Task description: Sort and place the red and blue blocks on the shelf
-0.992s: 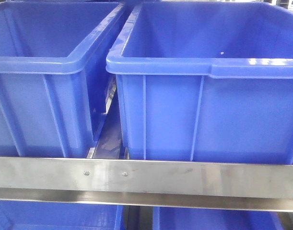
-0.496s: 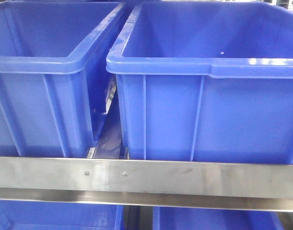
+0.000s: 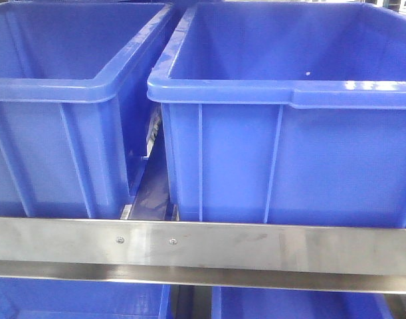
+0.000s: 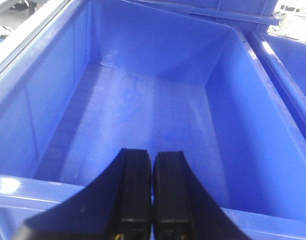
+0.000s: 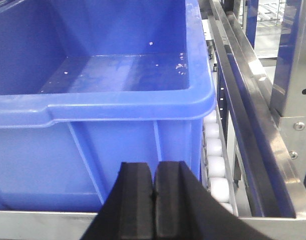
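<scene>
Nothing has moved since the earlier frames. Two large dark-blue plastic bins, left [image 3: 63, 100] and right [image 3: 289, 133], sit side by side on the steel shelf behind its brushed front rail [image 3: 203, 247]. The left gripper [image 4: 151, 192] and the right gripper [image 5: 154, 200] are each closed on nothing. No red or blue block shows in any view.

Two bins sat side by side on shelf: left bin [image 3: 63, 100] beside right bin [image 3: 289, 113], narrow gap between. Front rail [image 3: 203, 247] ran across before both. Further bins [image 3: 76, 300] lay below rail. Roller track [image 5: 216, 165] ran along right bin's right side, shelf frame [image 5: 273, 150] beyond.
</scene>
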Action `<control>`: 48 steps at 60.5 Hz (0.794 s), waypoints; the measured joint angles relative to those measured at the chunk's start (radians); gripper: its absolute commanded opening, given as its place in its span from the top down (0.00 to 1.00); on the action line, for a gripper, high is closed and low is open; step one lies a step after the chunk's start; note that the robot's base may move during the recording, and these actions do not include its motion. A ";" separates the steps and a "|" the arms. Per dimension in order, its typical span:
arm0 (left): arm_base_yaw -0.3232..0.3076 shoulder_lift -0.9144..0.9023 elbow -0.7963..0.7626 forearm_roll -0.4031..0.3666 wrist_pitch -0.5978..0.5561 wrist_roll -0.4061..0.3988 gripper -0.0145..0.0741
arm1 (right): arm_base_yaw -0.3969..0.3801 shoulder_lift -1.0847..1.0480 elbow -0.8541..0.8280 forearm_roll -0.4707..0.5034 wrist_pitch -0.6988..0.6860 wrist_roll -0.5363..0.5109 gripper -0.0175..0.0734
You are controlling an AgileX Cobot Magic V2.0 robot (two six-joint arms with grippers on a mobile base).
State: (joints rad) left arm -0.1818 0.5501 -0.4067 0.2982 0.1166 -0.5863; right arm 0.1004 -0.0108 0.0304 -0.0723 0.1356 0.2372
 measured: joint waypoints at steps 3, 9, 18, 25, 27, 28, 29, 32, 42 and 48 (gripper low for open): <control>0.000 -0.005 0.000 0.000 0.000 0.000 0.68 | 0.000 0.000 0.000 -0.002 0.000 0.000 0.73; -0.001 -0.053 0.002 0.006 0.012 0.000 0.68 | 0.000 0.000 0.000 -0.002 0.000 0.000 0.73; -0.001 -0.205 0.077 0.035 0.028 0.000 0.68 | 0.000 0.000 0.000 -0.002 0.000 0.000 0.73; -0.001 -0.335 0.194 0.037 0.031 0.000 0.68 | 0.000 0.000 0.000 -0.002 0.000 0.000 0.73; -0.001 -0.389 0.235 0.037 0.032 0.000 0.68 | 0.000 0.000 0.000 -0.002 0.000 0.000 0.73; -0.001 -0.407 0.251 0.037 0.032 0.000 0.68 | 0.000 0.000 0.000 -0.002 0.000 0.000 0.73; -0.001 -0.433 0.275 0.037 0.034 0.000 0.68 | 0.000 0.000 0.000 -0.002 0.000 0.000 0.73; -0.001 -0.490 0.336 0.037 0.036 0.000 0.68 | 0.000 0.000 0.000 -0.002 0.000 0.000 0.73; -0.001 -0.554 0.416 0.039 0.032 0.000 0.68 | 0.000 0.000 0.000 -0.002 0.000 0.000 0.73; -0.001 -0.554 0.416 0.058 0.034 0.000 0.68 | 0.000 0.000 0.000 -0.002 0.000 0.000 0.73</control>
State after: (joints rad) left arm -0.1825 -0.0040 0.0091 0.3564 0.1504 -0.5863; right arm 0.1004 -0.0108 0.0304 -0.0739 0.1356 0.2372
